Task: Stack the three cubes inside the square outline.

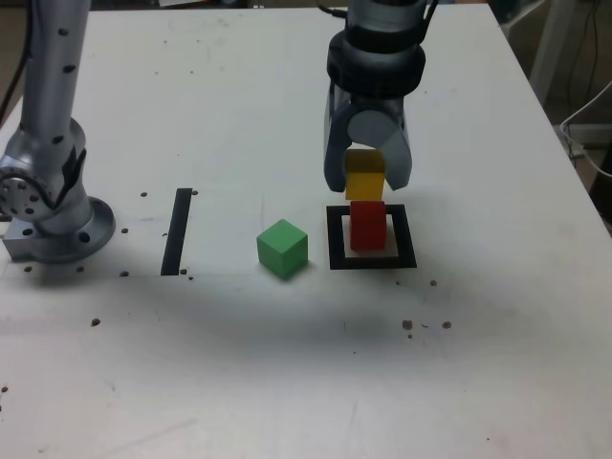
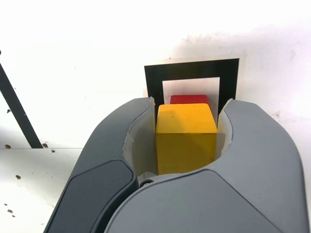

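Wrist view is showing the pincer (image 2: pixel 187 141) clenching the yellow cube (image 2: pixel 186 138) just above the red cube (image 2: pixel 189 99), which is sitting inside the square outline (image 2: pixel 192 67), for stacking.

Silver arm (image 1: pixel 48 115) with dark screws, black wrist collar, grey curved tool (image 1: pixel 368 158)

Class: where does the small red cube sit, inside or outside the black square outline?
Inside. The small red cube stands on the white centre of the black square outline, framed on all sides in the exterior view.
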You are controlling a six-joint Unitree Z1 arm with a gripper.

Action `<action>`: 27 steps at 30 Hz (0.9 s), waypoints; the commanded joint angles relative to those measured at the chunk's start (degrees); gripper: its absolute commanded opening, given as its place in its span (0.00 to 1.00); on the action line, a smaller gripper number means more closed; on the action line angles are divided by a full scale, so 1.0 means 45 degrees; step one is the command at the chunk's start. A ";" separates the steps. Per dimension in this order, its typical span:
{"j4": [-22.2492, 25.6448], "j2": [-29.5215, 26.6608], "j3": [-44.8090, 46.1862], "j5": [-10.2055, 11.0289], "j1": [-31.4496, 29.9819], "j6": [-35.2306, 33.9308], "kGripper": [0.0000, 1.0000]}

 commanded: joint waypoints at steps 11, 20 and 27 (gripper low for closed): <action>-0.0179 0.0173 0.0129 -0.0482 -0.0035 0.0127 0.27; -0.0540 0.0301 0.0264 -0.0676 -0.0126 0.0202 0.27; -0.0646 0.0303 0.0459 -0.0631 -0.0130 0.0216 0.31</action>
